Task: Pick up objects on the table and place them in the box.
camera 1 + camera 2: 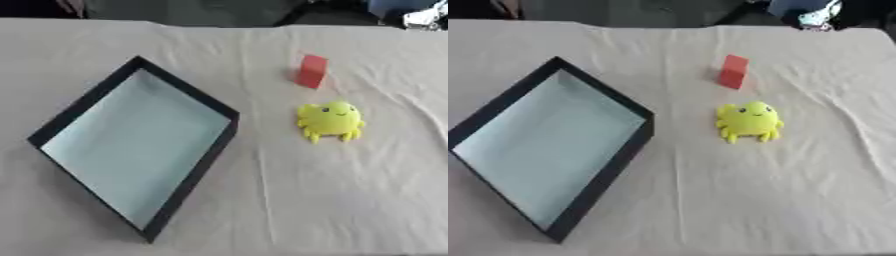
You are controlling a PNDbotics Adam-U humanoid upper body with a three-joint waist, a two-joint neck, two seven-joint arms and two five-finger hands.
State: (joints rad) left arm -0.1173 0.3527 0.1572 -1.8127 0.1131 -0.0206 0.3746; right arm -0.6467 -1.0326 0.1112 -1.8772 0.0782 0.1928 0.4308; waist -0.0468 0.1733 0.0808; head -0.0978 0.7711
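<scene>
With only part of one hand in view, so the fingers cannot be judged, the black box (188,180) sits empty, the yellow toy (330,120) and red block (311,71) lying right of it on the table (332,200), awaiting a first reach.

table (350,200): beige cloth | box (188,187) left | red block (311,71), yellow toy (330,120) right

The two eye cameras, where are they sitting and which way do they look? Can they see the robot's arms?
Left eye view: from the robot's head, looking down at the cloth-covered table; part of a hand shows at the top right.
Right eye view: beside it, facing the same way; part of a hand at the top right.
Both share: the black-walled box with a pale blue floor, the red block and the yellow plush crab toy.
</scene>
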